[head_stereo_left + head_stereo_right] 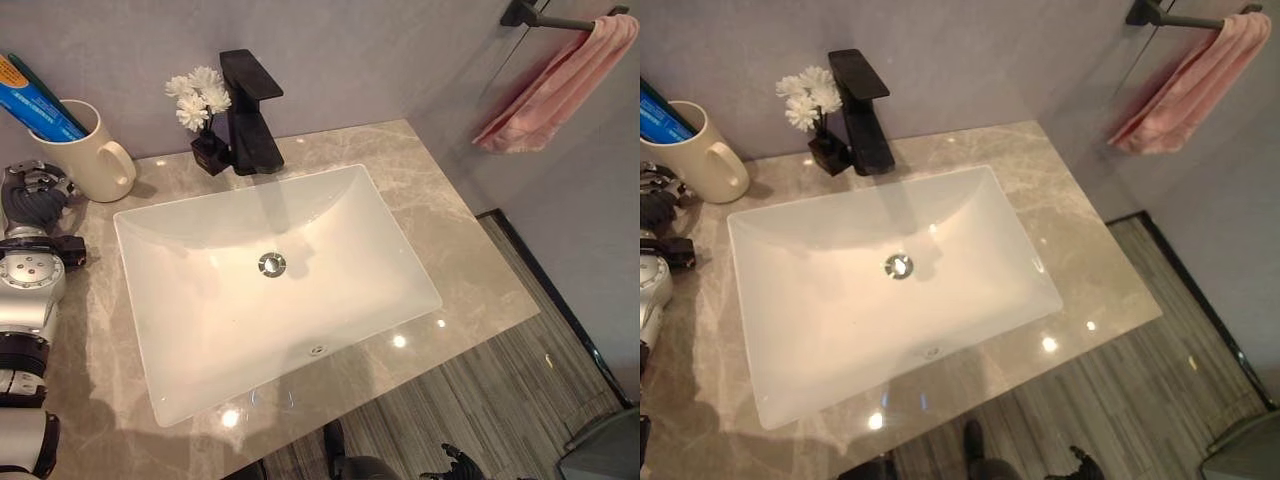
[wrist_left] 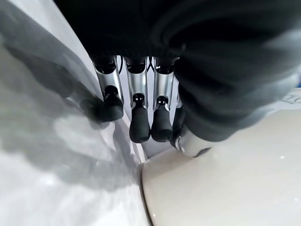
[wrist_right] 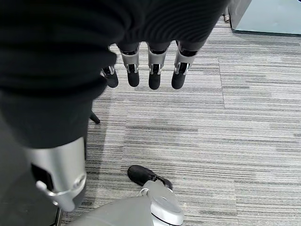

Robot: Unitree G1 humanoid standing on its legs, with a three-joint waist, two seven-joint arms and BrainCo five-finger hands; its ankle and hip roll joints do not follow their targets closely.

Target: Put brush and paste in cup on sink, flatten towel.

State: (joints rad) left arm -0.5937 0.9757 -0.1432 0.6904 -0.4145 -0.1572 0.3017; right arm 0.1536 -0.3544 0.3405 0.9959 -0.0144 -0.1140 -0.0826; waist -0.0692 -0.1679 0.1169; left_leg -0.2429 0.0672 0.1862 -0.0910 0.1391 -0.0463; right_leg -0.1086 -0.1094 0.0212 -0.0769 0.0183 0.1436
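Cup (image 1: pixel 78 152) just beside left fingers (image 2: pixel 139 123)

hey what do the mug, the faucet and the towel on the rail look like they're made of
The mug looks like glazed ceramic: cream, smooth, thick-walled, with soft shine. The faucet seems to be metal in a matte black finish: sharp square edges and almost no reflection, though the coating could hide another material. The towel looks like pink terry cloth: it drapes in soft folds over the rail and has a fuzzy surface.
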